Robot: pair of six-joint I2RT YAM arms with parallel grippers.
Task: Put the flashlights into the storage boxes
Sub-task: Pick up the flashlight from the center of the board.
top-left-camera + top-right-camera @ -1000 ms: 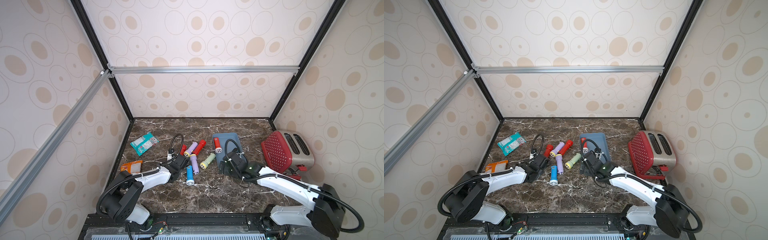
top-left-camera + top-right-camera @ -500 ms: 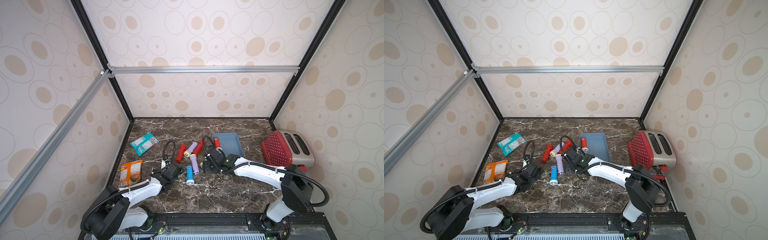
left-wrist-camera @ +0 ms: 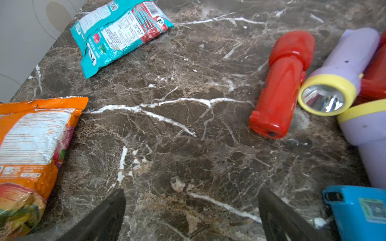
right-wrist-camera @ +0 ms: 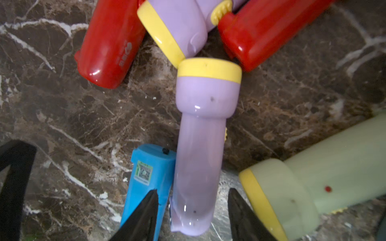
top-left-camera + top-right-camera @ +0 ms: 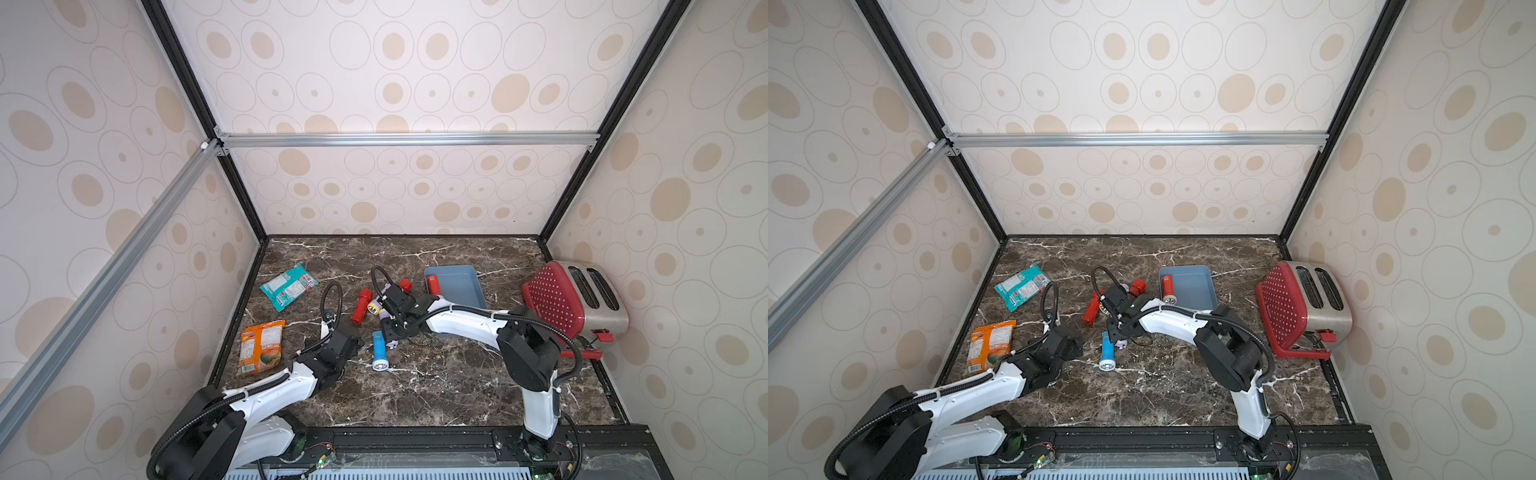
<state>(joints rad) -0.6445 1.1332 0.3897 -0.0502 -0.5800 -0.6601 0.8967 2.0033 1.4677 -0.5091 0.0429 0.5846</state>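
Okay, so your right end effector (image 4: 192, 193) is down over the tail of one lilac flashlight (image 4: 198, 167) in the pile just beside the tray (image 5: 461, 286), with the jaws narrowed to either side of the barrel. I can't tell from the wrist view if the pads are actually biting.

Watch the blue flashlight (image 4: 146, 173). It's touching the lilac one and one finger sits right over it, so I'd guess it could get dragged along. The pale green flashlight (image 4: 313, 177) is near the other finger too.

Gripping that close to the tail, the wider head will probably droop. Lift slow and straight before swinging to the tray, where one red flashlight (image 5: 433, 284) already lies.

Your left end effector (image 3: 191, 208) is spread wide over bare desk (image 3: 188, 125), farther from the tray, holding nothing.
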